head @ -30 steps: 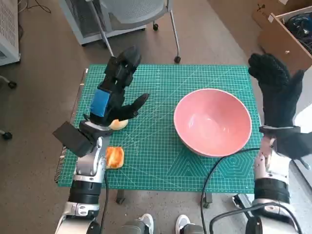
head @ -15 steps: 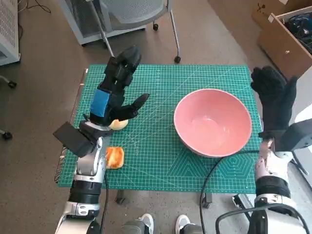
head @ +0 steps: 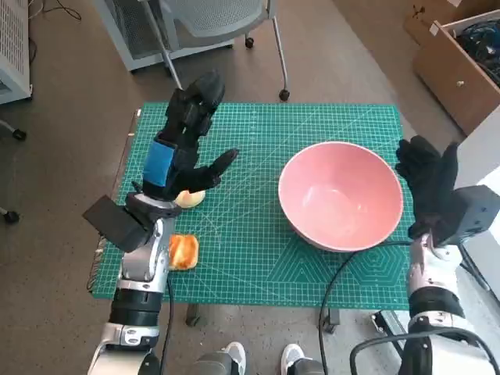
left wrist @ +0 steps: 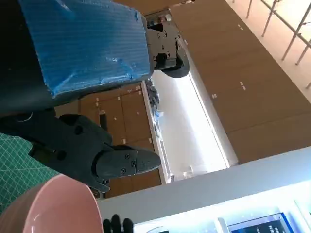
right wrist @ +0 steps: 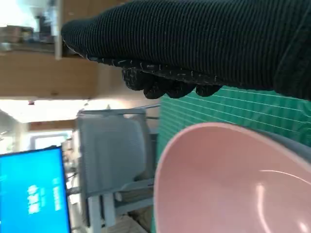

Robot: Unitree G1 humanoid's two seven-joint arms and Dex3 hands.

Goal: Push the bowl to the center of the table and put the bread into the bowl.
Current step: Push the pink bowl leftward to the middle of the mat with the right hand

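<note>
The pink bowl (head: 341, 195) is seen right of centre on the green cutting mat (head: 258, 258). Just beside its right rim, the right hand (head: 428, 183) is held empty with fingers spread. The left hand (head: 186, 148) is raised at left centre, fingers apart, nothing gripped. Bread (head: 183, 251) lies at lower left, another piece (head: 190, 198) under the left hand.

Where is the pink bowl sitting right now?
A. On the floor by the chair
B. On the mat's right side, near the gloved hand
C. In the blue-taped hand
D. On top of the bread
B: the pink bowl rests on the green mat, right of middle, close beside the right hand.
</note>
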